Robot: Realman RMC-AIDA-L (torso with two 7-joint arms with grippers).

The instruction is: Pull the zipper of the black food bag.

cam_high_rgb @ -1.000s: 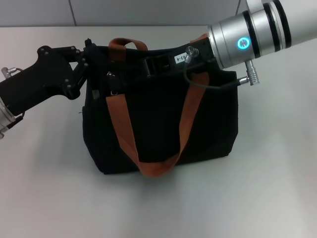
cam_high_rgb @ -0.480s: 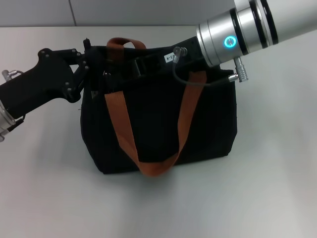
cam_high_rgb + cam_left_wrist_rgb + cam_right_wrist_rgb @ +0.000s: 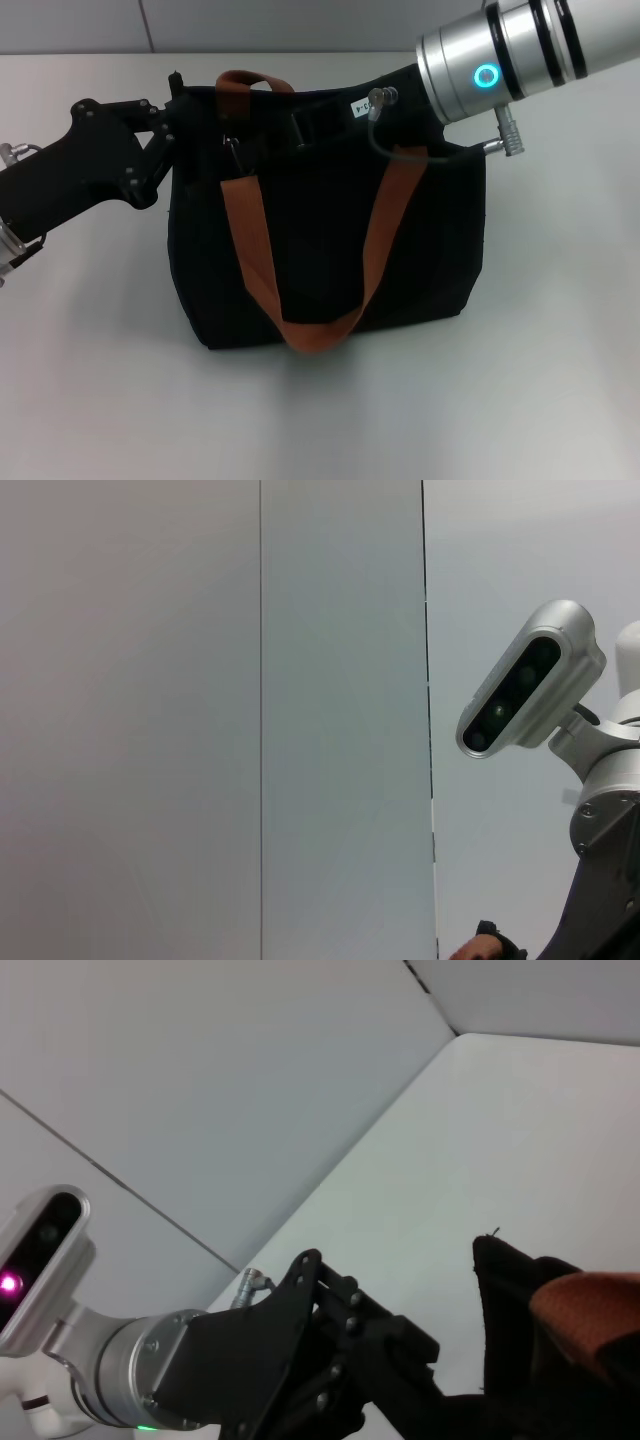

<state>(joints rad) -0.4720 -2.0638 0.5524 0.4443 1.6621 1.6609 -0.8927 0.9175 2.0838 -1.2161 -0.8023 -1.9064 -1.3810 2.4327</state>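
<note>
The black food bag (image 3: 330, 250) stands mid-table with its rust-orange straps (image 3: 250, 250) hanging over the near side. My left gripper (image 3: 172, 125) is at the bag's top left corner, shut on the fabric there. It also shows in the right wrist view (image 3: 400, 1360), beside the bag's corner (image 3: 505, 1290). My right gripper (image 3: 270, 135) reaches in from the right and lies along the bag's top. A small silver glint, the zipper (image 3: 232, 147), shows just left of it near the far strap; I cannot see whether it is held.
The white table (image 3: 520, 400) surrounds the bag, with a grey wall behind. The right arm's silver forearm (image 3: 500, 60) crosses above the bag's right end. The left wrist view shows the wall, the right arm with its wrist camera and a bit of strap.
My right arm first reached left along the bag's top, then drew back right. The bag shifted slightly right with it. The left gripper stayed at the corner.
</note>
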